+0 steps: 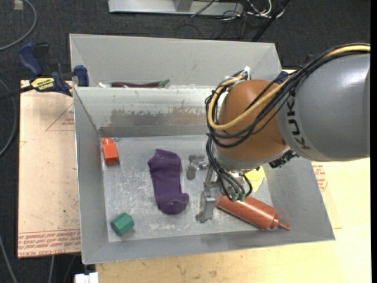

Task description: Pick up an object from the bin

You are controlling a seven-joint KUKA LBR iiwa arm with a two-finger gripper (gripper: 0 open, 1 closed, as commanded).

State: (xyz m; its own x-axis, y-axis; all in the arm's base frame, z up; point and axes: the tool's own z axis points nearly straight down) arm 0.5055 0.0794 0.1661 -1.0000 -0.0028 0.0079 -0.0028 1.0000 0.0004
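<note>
The claw [199,188] hangs spread and empty, low in the bin [88,158]. A limp purple sock [166,181] lies just to its left in the view, and a reddish-brown tube [250,212] just to its right. Closing here would likely pinch only the floor, or a finger could knock the tube so it rolls away.

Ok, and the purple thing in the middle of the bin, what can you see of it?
The purple sock, as it seems to be, looks like soft fabric, limp and lying flat on the bin floor near its middle. It runs from the far side toward the near side, where its end bends toward the view's right. Nothing lies on it. The open gripper stands just beside that bent end. The orange block and green block lie apart from it.
</note>
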